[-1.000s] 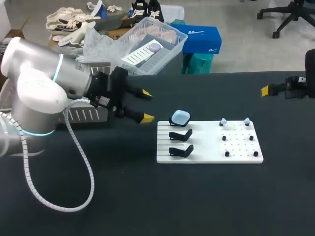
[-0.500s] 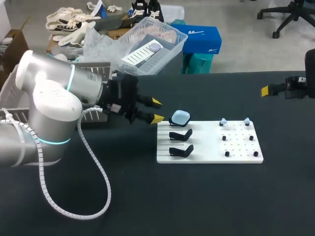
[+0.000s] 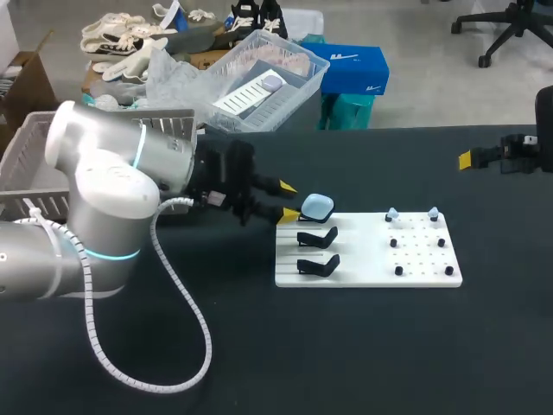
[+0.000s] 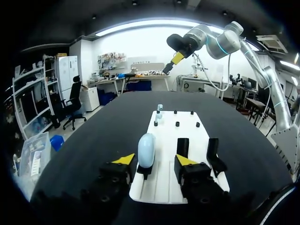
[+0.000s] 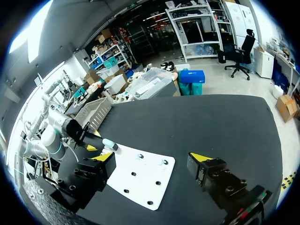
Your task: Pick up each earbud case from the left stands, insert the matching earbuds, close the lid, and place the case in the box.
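A light-blue earbud case stands on the rearmost of three black stands on the white board. The other two stands are bare. My left gripper is level with the case at the board's left edge. In the left wrist view the case stands between the open fingers, close to one yellow tip and apart from the other. Two pale earbuds sit on pegs at the board's far right. My right gripper is open, well off to the right.
A grey slatted basket stands at the table's left edge behind my left arm. Several black pegs stick up from the board's right half. Bare black tabletop lies in front of the board and to its right.
My left arm has moved right, bringing its gripper up to the case on the rearmost stand. Its fingers have narrowed. The right arm has not moved.
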Controlling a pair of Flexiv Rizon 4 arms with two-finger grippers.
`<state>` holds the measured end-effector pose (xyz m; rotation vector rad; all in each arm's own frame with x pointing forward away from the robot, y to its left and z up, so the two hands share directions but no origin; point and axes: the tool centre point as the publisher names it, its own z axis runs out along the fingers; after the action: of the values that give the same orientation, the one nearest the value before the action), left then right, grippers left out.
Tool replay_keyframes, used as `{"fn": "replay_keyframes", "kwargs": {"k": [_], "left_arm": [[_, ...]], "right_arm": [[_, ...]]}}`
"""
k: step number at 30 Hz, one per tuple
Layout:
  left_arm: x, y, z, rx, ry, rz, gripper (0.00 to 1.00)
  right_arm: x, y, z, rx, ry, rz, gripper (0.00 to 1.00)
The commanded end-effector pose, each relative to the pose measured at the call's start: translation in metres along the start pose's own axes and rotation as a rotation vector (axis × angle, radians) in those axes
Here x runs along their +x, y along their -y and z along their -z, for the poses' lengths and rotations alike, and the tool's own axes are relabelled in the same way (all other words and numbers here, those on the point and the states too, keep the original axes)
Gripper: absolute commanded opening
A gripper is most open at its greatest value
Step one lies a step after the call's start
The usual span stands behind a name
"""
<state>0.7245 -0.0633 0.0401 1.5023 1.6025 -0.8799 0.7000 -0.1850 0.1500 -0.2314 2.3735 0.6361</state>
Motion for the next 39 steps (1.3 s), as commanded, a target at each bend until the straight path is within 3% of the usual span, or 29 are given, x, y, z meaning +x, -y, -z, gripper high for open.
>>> {"fn": "replay_keyframes", "kwargs": {"k": [1, 39], "left_arm": [[0.004, -0.007, -0.010, 0.009, 0.004, -0.001, 0.51], [0.006, -0.015, -0.041, 0.027, 0.027, -0.001, 0.48]], "right_arm": [[0.000, 0.000, 0.000, 0.000, 0.000, 0.000, 1.00], [0.000, 0.000, 0.000, 0.000, 0.000, 0.000, 1.00]]}}
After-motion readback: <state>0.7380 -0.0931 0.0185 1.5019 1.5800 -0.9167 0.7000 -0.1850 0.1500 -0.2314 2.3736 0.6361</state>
